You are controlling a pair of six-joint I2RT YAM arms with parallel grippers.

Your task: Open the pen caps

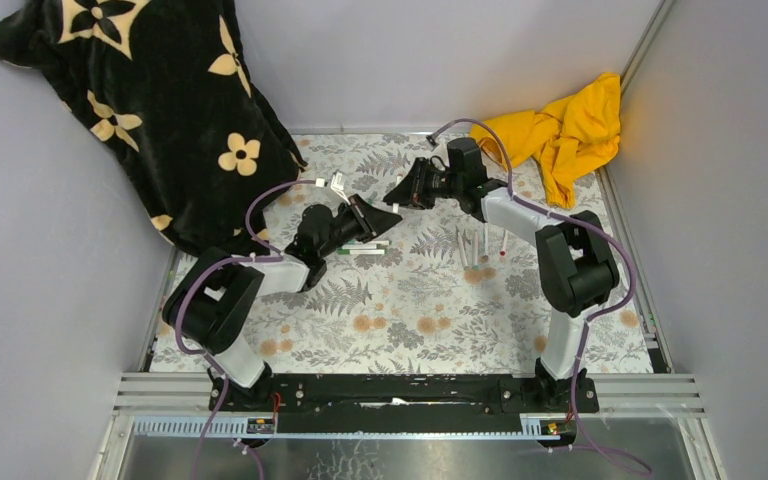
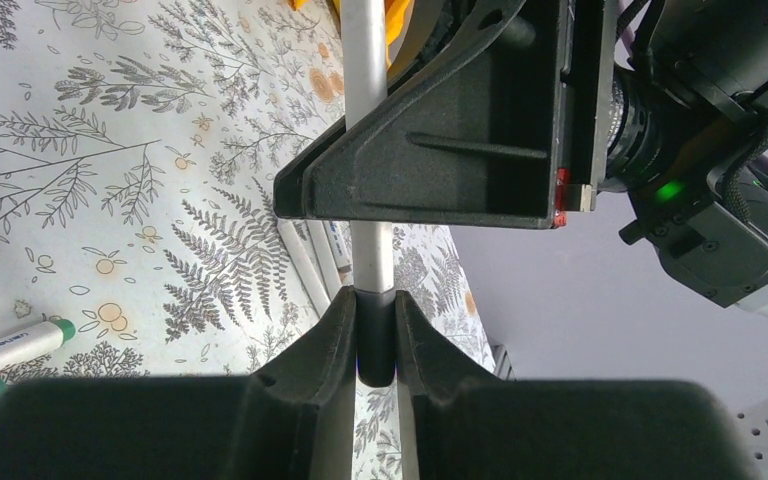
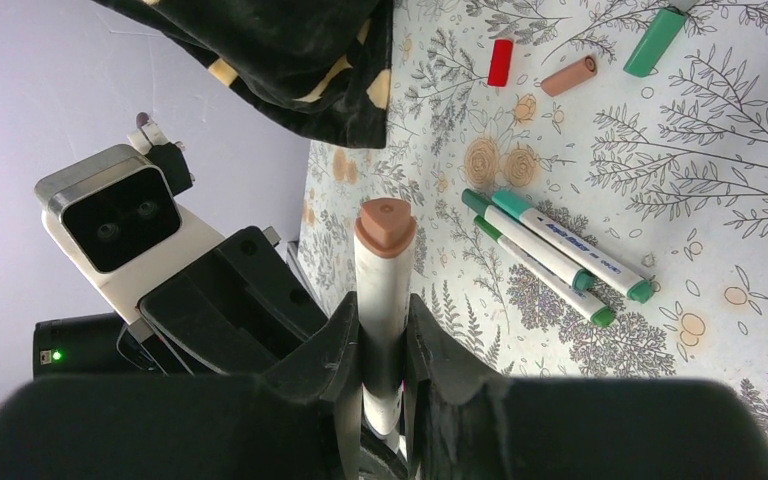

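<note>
From above: the left gripper point(image 1: 375, 215) and the right gripper point(image 1: 412, 192) meet nose to nose over the middle of the table point(image 1: 410, 330), slightly offset from each other. That is a pose for pulling one thing apart between them, though the thing itself is too small to make out here. The green pens point(image 1: 360, 247) lie just beside the left gripper, and bare white barrels point(image 1: 480, 245) lie near the right arm.

Left wrist now: the left gripper's fingers are clamped tight on a dark cap point(image 2: 375, 345), and the pen barrel point(image 2: 365, 60) runs straight on into the right gripper. Cap in one, barrel in the other: I'd say the pull is at hand, with the cap not yet off.

Right wrist: its fingers pinch that barrel, and the brownish tail end point(image 3: 385, 225) pokes out past them. Beyond, on the table, lie a red cap point(image 3: 500, 62), a brownish cap point(image 3: 570, 75) and a green cap point(image 3: 655, 40), already off and set apart from the green pens.
</note>
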